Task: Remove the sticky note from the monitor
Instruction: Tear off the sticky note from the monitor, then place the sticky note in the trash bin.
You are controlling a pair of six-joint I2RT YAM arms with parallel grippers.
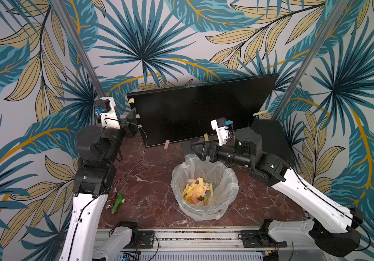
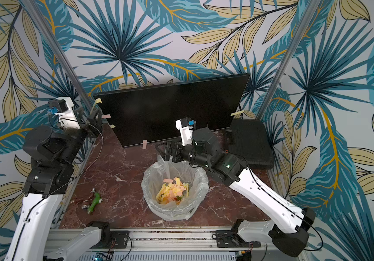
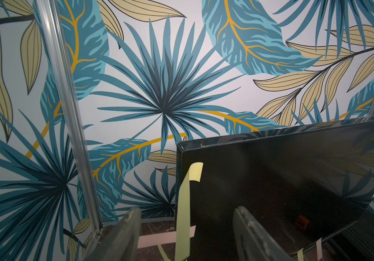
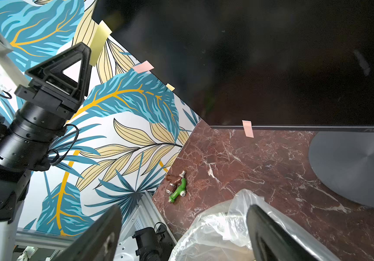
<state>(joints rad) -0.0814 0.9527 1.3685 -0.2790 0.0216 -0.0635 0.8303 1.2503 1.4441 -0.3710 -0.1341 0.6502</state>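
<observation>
left gripper (image 3: 187, 210): jaws apart either side of yellow sticky note (image 3: 184, 203) on monitor (image 1: 199, 108) edge; right gripper (image 4: 184, 208): jaws open over lined bin (image 1: 177, 180)

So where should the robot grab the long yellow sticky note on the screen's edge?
Probably the loose tail of the yellow note, which hangs free past the monitor edge; its top end lies flat on the glass. Come from the open side beside the screen, as the left gripper does, one finger on each face.
</observation>
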